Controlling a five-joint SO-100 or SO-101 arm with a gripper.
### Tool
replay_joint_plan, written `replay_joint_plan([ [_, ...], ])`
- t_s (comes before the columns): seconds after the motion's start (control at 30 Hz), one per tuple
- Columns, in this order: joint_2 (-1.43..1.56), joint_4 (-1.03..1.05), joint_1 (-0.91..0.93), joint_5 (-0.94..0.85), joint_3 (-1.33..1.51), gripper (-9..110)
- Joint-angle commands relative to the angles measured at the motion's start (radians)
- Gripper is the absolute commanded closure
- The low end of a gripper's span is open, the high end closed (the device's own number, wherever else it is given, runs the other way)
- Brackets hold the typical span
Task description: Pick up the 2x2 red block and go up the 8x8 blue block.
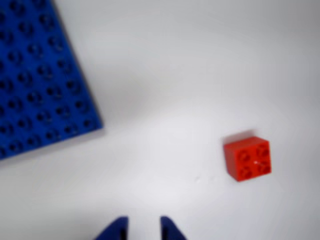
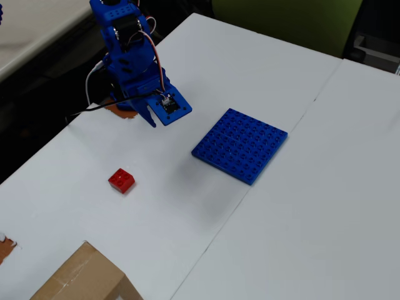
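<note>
The 2x2 red block (image 1: 247,158) lies on the white table, studs up, at the right of the wrist view; the overhead view shows it (image 2: 121,180) left of centre. The 8x8 blue block (image 1: 40,75) lies flat at the upper left of the wrist view and right of centre in the overhead view (image 2: 240,145). My gripper (image 1: 144,229) shows only its two blue fingertips at the bottom edge, with a small gap between them and nothing held. In the overhead view it (image 2: 149,117) hangs above the table, behind the red block and left of the blue plate.
A cardboard box (image 2: 81,278) stands at the front left corner. The arm's base (image 2: 122,56) is at the table's far left edge. A seam (image 2: 275,156) runs between two white tabletops just right of the blue plate.
</note>
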Motion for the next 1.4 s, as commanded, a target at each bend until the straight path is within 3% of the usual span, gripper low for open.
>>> replay_joint_plan([
  [0.0,-0.071,0.008,0.115,-0.176,-0.058,89],
  [0.57,-0.279,-0.241,0.367,-0.707,-0.080,82],
  [1.37,-0.448,-0.491,0.443,-0.808,-0.081,73],
])
